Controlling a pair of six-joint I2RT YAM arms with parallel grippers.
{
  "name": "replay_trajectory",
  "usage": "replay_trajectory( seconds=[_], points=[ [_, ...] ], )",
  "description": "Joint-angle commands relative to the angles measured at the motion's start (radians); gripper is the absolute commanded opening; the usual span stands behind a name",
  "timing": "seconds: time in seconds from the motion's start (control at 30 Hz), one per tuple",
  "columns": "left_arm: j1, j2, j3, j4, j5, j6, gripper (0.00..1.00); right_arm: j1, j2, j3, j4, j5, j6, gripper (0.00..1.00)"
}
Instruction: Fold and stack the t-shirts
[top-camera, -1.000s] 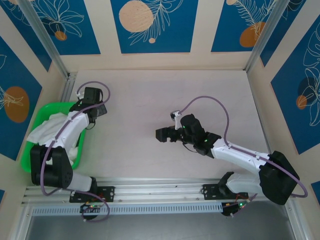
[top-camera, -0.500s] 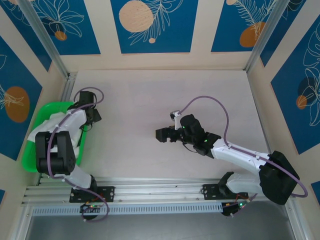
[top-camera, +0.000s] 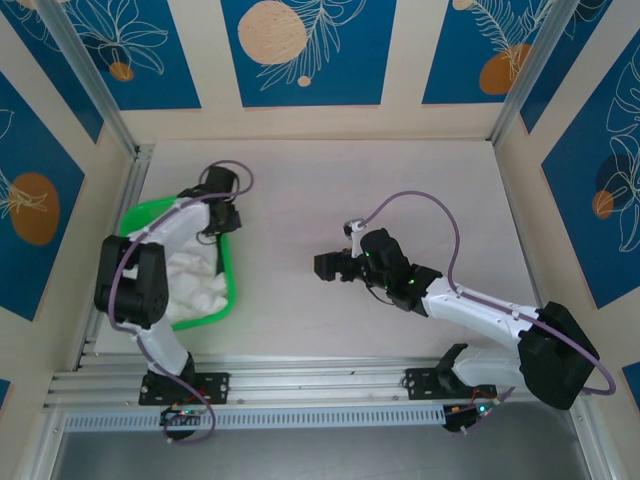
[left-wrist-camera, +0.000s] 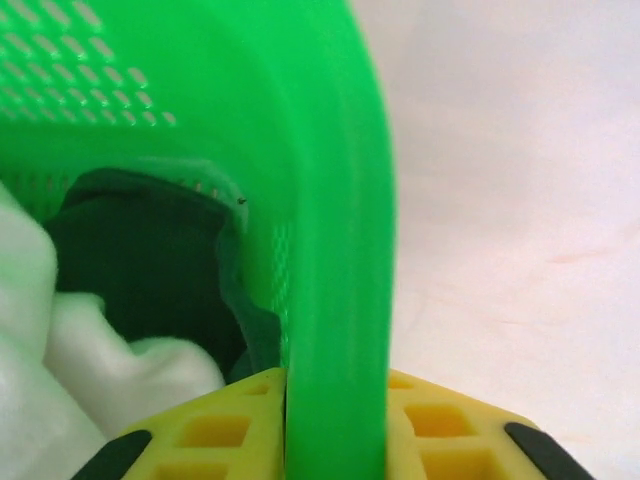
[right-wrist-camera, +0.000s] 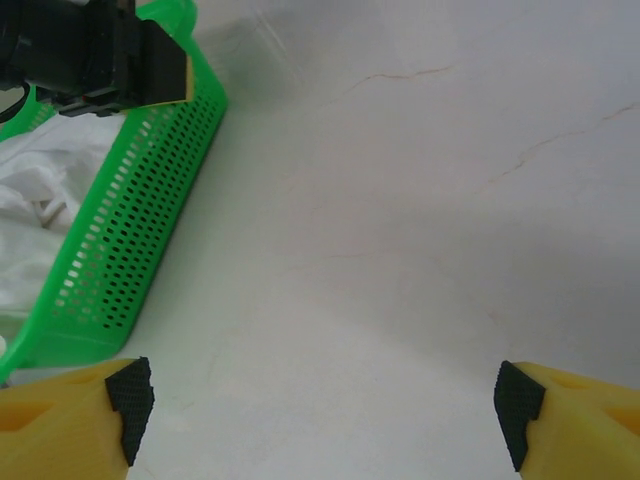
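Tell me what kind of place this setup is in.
Probably a lab robot cell: two arms on an aluminium rail, a pale table boxed in by blue floral panels, and a green tray.

The white tee (top-camera: 193, 283) lay crumpled and unfolded in the tray (top-camera: 231, 285), heaped toward its near end. The dark green tee (left-wrist-camera: 140, 255) sat bunched beside it against the tray's perforated wall, touching the white cloth.

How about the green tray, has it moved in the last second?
Yes. The green tray has slid right, away from the left wall toward the middle of the table, its rim pinched by the left gripper.
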Motion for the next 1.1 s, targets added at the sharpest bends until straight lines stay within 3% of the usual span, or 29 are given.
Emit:
replay_trajectory(
  seconds=[0.0, 0.33, 0.57, 0.7, 0.77, 0.97, 1.07],
  points=[
    [-0.108, 0.093, 0.137, -0.057, 0.059, -0.078, 0.18, -0.028, -0.011, 0.013, -0.049, 0.076, 0.033, 0.87],
    [-0.258, 0.456, 0.654, -0.192, 0.155, -0.268, 0.14, -0.141, -0.057, -0.02, -0.102, 0.096, 0.136, 0.86],
    [-0.313, 0.775, 1.186, -0.313, 0.259, -0.29, 0.11, -0.173, -0.082, -0.04, -0.105, 0.117, 0.157, 0.86],
    [-0.325, 0.869, 1.331, -0.262, 0.301, -0.304, 0.14, -0.182, -0.08, -0.043, -0.098, 0.113, 0.161, 0.86],
    [-0.327, 0.872, 1.34, -0.219, 0.322, -0.311, 0.21, -0.183, -0.074, -0.043, -0.096, 0.114, 0.16, 0.86],
    [-0.342, 0.787, 1.352, -0.201, 0.389, -0.246, 0.74, -0.184, -0.065, -0.034, -0.104, 0.114, 0.164, 0.87],
    [-0.351, 0.68, 1.342, -0.258, 0.382, -0.166, 0.88, -0.184, -0.061, -0.033, -0.108, 0.122, 0.169, 0.88]
  ],
)
